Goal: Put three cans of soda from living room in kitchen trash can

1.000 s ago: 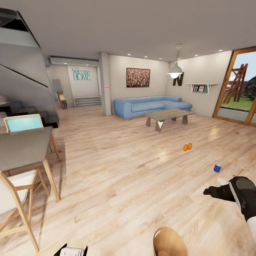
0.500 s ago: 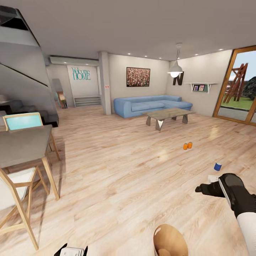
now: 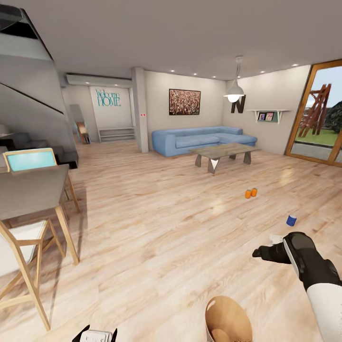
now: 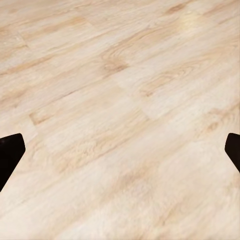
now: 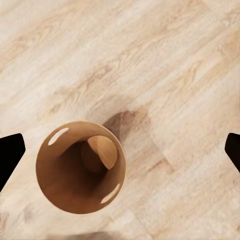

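I am looking across the living room's light wood floor [image 3: 156, 228]. Two orange cans [image 3: 250, 193] are standing just beside each other on the floor, short of the grey low table [image 3: 223, 153] and the blue sofa [image 3: 202, 140]. The blue can [image 3: 290, 220] is sitting well apart from them, nearer my right arm. The copper-brown trash can [image 5: 80, 167] is resting upright on the floor below my right hand [image 5: 120, 150], its mouth open to the wrist camera and nothing inside it. That hand is spread wide, gripping nothing. My left hand [image 4: 120, 150] is also spread wide over bare planks. A dining table [image 3: 28, 194] with chairs is standing at my left.
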